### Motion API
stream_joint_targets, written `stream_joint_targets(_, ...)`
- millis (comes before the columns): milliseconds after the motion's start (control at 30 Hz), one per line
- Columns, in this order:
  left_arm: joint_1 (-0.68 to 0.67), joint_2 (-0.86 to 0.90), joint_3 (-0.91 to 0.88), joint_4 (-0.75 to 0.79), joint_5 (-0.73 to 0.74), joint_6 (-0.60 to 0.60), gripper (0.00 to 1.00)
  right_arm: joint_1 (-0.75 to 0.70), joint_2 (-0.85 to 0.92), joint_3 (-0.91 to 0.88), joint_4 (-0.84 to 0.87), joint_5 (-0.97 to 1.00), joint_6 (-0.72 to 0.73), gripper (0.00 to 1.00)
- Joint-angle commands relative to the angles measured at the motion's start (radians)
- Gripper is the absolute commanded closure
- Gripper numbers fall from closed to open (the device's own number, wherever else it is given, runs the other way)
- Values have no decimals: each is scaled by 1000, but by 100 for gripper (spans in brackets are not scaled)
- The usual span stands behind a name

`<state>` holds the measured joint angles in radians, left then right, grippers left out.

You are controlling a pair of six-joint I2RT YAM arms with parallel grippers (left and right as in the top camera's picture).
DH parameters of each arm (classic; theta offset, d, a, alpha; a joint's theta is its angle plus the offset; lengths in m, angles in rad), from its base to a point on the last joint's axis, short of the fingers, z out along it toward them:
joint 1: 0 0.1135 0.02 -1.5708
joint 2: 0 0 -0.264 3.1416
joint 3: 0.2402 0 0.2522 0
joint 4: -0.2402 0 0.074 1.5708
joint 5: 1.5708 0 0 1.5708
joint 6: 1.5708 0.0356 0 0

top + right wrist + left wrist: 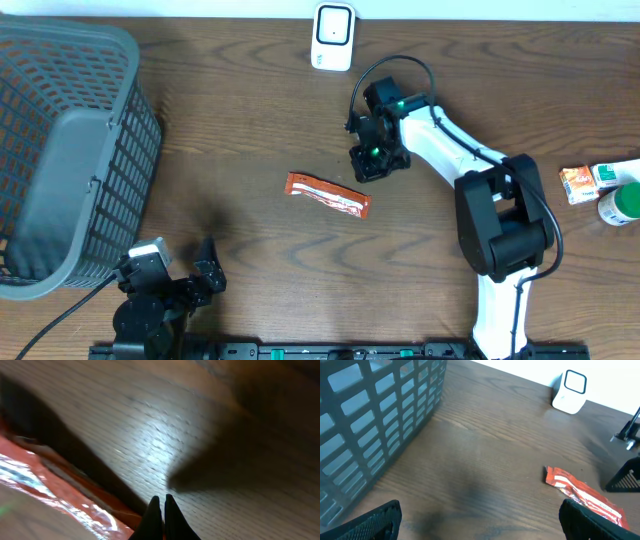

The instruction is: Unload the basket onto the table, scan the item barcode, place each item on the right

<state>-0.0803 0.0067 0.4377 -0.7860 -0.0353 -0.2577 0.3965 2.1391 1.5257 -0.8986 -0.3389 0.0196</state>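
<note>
Placement tells most of the story: the red packet [328, 195] lies flat on the bare wooden table [230, 120], roughly mid-table, where either arm could reach it. It sits well short of the white scanner [331, 37], which stands at the far edge with its window facing the work area.

The right gripper [372, 163] hangs low just beside the packet's right end. In the right wrist view its fingertips [161, 510] are pressed together with nothing between them, and the packet's crinkled red edge runs along the lower left, close to the tips. Whether they actually touch it I cannot tell. Closed jaws so near a thin, flat wrapper look more suited to nudging or levering up an edge than to a grasp; for a pinch they would have to open first.

The left gripper [482, 522] is parked near the front of the table beside the grey basket [70, 150], jaws spread wide and empty. It looks out of the way and ready to take something — a handover, or a drop into the basket, seems its likely role.

To the right, well apart, sit a small orange carton [577, 184] and a green-capped bottle [622, 204], probably waiting their turn. The barcode has not been shown to the scanner.
</note>
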Motion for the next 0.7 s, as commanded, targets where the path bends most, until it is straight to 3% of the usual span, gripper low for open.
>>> stream_joint_targets(0, -3, -1, 5, 1, -2, 13, 2, 7, 19, -4, -35, 16, 21, 99)
stream_joint_targets(433, -3, -1, 5, 0, -2, 13, 2, 156, 19, -5, -201, -207, -72, 99)
stream_joint_targets(667, -3, -1, 5, 1, -2, 13, 2, 192, 19, -4, -193, -140, 50, 99)
